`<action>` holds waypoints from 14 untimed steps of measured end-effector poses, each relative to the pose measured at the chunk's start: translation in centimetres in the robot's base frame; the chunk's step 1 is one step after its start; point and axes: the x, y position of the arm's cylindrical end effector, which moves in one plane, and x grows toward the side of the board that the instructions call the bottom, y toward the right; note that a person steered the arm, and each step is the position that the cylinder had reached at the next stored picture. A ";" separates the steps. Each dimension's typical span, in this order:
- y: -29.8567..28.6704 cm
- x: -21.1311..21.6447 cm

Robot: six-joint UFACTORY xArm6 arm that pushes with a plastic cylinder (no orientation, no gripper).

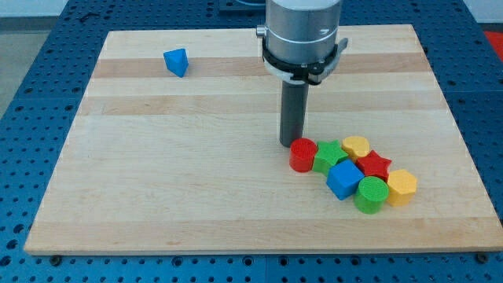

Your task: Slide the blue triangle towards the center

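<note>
The blue triangle (177,62) lies near the top left of the wooden board (196,165), alone. My tip (290,144) rests on the board right of centre, far to the right of and below the blue triangle. It stands just left of and above the red cylinder (303,155), close to it; I cannot tell if they touch.
A cluster lies at the lower right: red cylinder, green star (330,156), yellow block (356,146), red star (375,165), blue cube (344,180), green cylinder (371,194), yellow hexagon (402,187). The arm's grey body (304,35) hangs over the top centre.
</note>
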 end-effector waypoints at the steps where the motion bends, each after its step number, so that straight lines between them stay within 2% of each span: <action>1: -0.5 -2.8; 3: -8.0 -13.7; 4: -9.2 -19.7; 5: -12.7 -24.0; 6: -17.7 -21.1; 7: -21.6 -15.1; 8: -23.3 -12.6; 9: -25.1 -14.6; 11: -24.4 -7.7; 12: -20.5 -7.6; 14: -18.1 -2.6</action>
